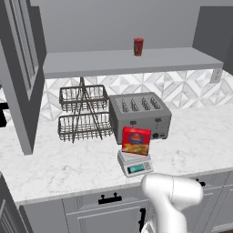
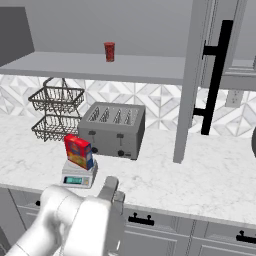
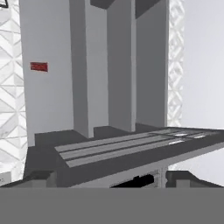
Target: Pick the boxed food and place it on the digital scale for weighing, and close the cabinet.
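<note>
The boxed food (image 1: 136,141) stands on the digital scale (image 1: 134,164) just in front of the toaster (image 1: 139,115), blocking the near counter's middle. A wire rack (image 1: 84,113) fills the far left. Open cabinet (image 2: 190,75) doors jut over the counter (image 1: 200,136) at both sides; marble right of the toaster lies free.

boxed food (image 1: 136,141) on digital scale (image 1: 134,164), cabinet (image 1: 20,68) open
</note>
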### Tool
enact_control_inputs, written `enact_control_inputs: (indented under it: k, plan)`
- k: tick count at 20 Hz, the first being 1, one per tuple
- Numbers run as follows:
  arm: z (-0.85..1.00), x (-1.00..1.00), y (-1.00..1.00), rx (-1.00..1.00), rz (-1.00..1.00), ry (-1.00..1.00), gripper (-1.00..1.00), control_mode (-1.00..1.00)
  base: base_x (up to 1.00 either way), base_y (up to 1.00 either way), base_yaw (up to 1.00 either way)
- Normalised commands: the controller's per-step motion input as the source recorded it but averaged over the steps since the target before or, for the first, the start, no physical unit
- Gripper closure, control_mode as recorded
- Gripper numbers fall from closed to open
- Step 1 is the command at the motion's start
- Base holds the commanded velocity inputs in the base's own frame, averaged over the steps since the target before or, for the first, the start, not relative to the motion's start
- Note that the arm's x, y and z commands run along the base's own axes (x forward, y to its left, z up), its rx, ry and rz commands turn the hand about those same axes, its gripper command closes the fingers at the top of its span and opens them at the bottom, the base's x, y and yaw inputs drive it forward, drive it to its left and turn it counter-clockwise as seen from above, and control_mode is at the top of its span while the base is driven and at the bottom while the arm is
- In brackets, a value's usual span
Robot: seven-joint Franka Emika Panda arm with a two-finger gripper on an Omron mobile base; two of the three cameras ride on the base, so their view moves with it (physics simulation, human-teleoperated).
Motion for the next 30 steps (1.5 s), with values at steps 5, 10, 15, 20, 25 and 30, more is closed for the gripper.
enact_control_inputs:
  k: [5,10,15,20,25,30]
  plan:
    - [0.08,0.40,-0.57,0.00,-0.19,0.09,-1.00,-1.00,0.00,0.00,0.00]
    - [0.00,0.52,-0.54,0.00,-0.10,0.05,-1.00,-1.00,0.00,0.00,0.00]
    - [0.24,0.34,-0.08,0.00,0.06,-0.04,-1.00,-1.00,0.00,0.00,0.00]
    - [0.16,0.29,-0.16,0.00,0.20,0.00,-1.00,-1.00,0.00,0.00,0.00]
    - [0.03,-0.06,-0.54,0.04,0.15,0.00,-1.00,-1.00,0.00,0.00,0.00]
    - [0.00,0.28,-0.18,0.00,0.02,0.01,-1.00,-1.00,0.00,0.00,0.00]
